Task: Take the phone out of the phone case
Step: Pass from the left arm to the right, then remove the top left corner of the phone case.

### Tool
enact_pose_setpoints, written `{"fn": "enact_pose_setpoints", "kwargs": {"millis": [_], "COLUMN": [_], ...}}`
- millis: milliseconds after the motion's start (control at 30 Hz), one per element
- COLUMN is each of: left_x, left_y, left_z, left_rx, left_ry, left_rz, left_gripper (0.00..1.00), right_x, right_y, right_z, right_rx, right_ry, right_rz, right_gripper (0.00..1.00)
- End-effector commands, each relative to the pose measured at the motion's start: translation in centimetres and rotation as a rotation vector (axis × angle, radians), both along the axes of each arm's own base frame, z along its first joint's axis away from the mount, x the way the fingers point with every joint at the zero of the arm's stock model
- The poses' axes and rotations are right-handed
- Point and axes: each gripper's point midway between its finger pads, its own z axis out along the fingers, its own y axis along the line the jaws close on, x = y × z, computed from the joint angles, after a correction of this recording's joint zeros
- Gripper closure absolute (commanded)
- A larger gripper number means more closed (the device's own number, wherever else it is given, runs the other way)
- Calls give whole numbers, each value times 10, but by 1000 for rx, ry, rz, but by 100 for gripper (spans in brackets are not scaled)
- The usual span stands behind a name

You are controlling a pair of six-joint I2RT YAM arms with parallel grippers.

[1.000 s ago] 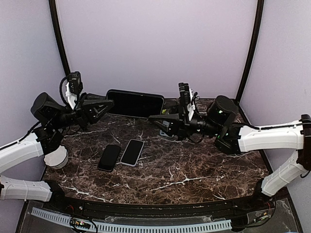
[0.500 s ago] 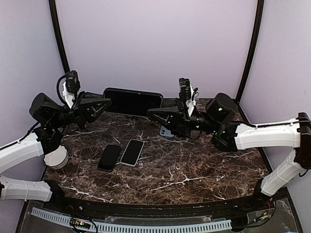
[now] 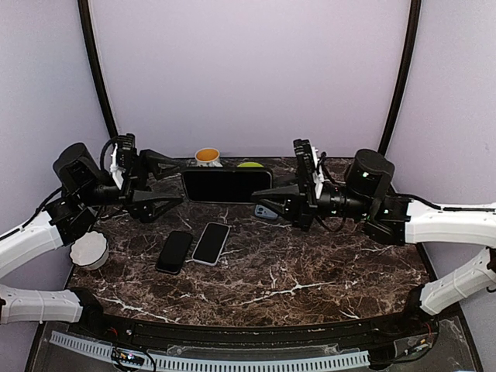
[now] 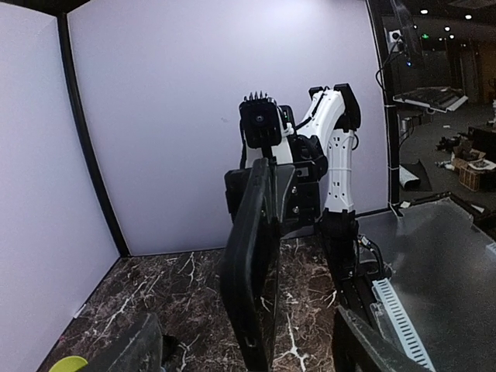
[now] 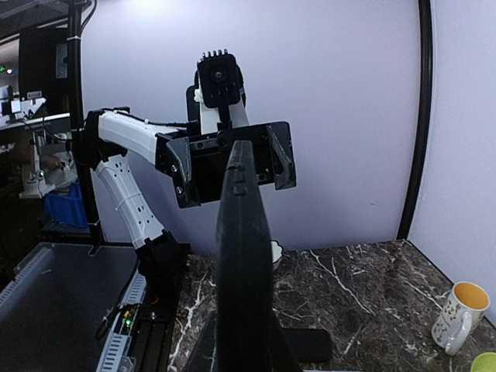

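"Top external view: left gripper (image 3: pixel 184 181), condition?"

"Jaws spread wide, one finger above and one below the left end of the phone (image 3: pixel 227 186). The left wrist view shows a clear gap on each side of it. No contact."

"Right gripper (image 3: pixel 267 195)?"

"Pressed together on the phone's right end, so it alone carries the load. The phone hangs level, off the table (image 3: pixel 325 271), toward the back, with its long edge horizontal and its broad face toward the camera."

"And the case?"

"The case (image 4: pixel 249 294) is on the phone as far as the edge views show. It is a matte black shell with rounded corners and small button bumps along one side, seen edge-on from both wrists. The broad face is glossy black."

"Surroundings?"

"The table top is dark brown stone pattern with white veins, polished. Two more devices lie flat left of centre, just beside each other: a black handset (image 3: pixel 174 252) and a pale-rimmed handset (image 3: pixel 211 243). A white mug (image 3: pixel 206 156), orange inside, stands at the back wall behind the phone."
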Motion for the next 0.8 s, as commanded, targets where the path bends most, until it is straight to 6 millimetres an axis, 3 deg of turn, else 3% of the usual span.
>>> {"fn": "enact_pose_setpoints", "kwargs": {"millis": [0, 267, 400, 767], "left_x": [-18, -36, -39, -55], "left_y": [7, 6, 4, -18], "left_z": [-6, -33, -48, -94], "left_rx": [78, 128, 148, 254], "left_ry": [-147, -201, -197, -183], "left_rz": [-31, -150, -195, -277], "left_gripper": [23, 30, 38, 44], "right_x": [-7, -26, -29, -40], "right_y": [-24, -36, -37, -34], "right_z": [-1, -46, -52, -66], "right_rx": [-8, -93, -96, -117], "right_ry": [-165, -374, -460, -632], "right_rz": [-64, -31, -33, 27], "right_gripper": [100, 100, 100, 100]}}
